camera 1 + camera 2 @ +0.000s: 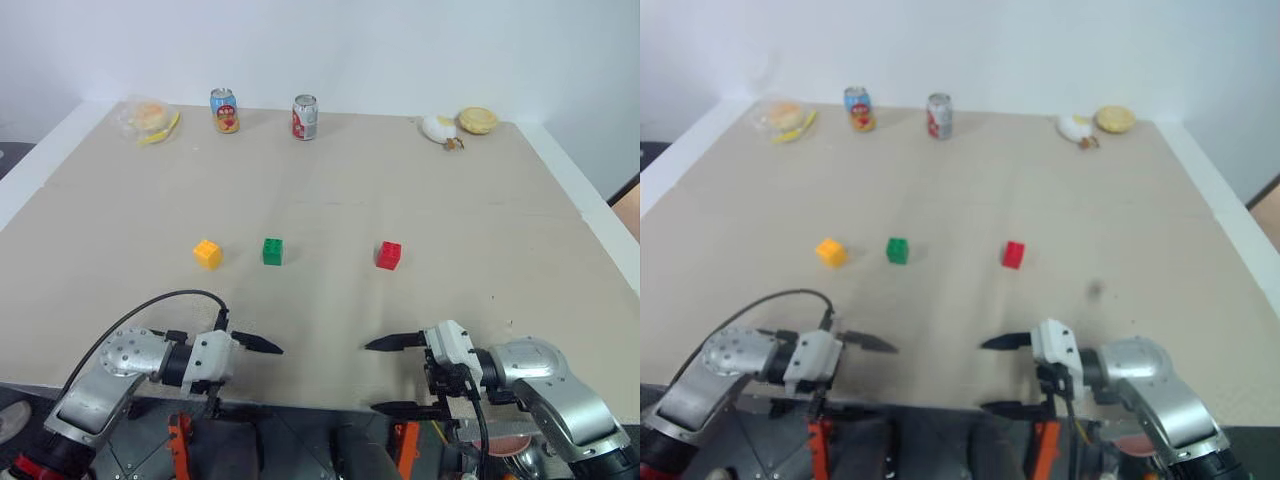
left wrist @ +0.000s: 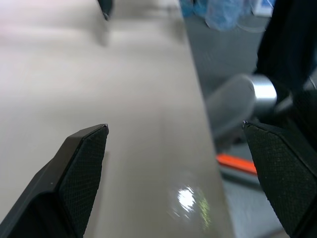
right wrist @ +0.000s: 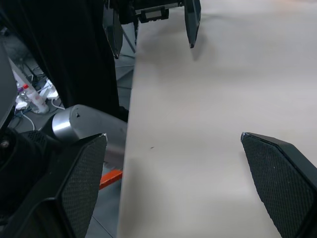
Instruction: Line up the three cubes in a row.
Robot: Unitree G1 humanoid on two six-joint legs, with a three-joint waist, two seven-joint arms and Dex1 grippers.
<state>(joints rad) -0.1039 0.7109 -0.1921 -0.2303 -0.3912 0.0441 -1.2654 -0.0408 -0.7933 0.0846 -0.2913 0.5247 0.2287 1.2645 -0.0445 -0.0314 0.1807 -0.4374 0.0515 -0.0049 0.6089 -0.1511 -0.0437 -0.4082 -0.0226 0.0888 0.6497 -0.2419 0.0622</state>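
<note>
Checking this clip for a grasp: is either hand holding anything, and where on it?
Nothing is held. The left hand and right hand are both open at the table's near edge.

Head views overlook table (image 1: 420, 200); wrist views skim its edge.

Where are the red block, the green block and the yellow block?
red block (image 1: 389, 255), left eye view, on its front face.
green block (image 1: 272, 251), left eye view, on its front face.
yellow block (image 1: 207, 254), left eye view, on its top.
</note>
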